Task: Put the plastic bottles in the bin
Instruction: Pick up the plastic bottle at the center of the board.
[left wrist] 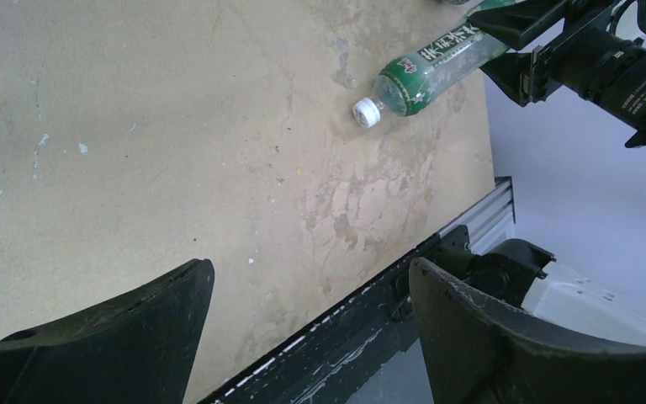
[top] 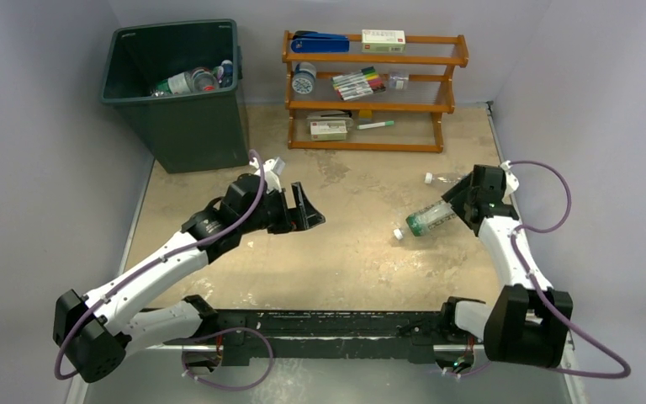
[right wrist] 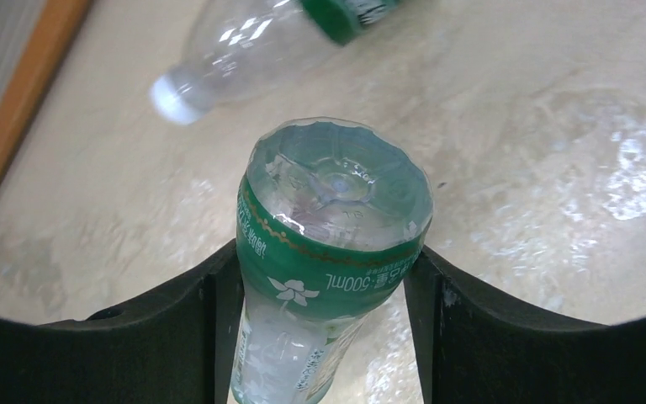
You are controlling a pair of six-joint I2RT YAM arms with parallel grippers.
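One green-label bottle [right wrist: 336, 185] clamped in right gripper [right wrist: 324, 257], near its base end.
Jaws set flat against both sides of label band, just short of moulded base; cap end pointing away and down toward table [top: 345, 269], contact there not clear. Judged empty, so light; thin clear wall probably soft and slick, apt to dent or squirt out under a hard squeeze. Stiffer near base and neck, so present hold looks sensible. Just beyond fingers, second bottle [right wrist: 244, 50] lying on its side, white cap, apart from the held one. Left gripper [left wrist: 311, 286] wide open, holding nothing, over mid-table. Far across at left rear, bin [top: 177, 126], well apart from right gripper, several bottles [top: 192, 82] already inside.
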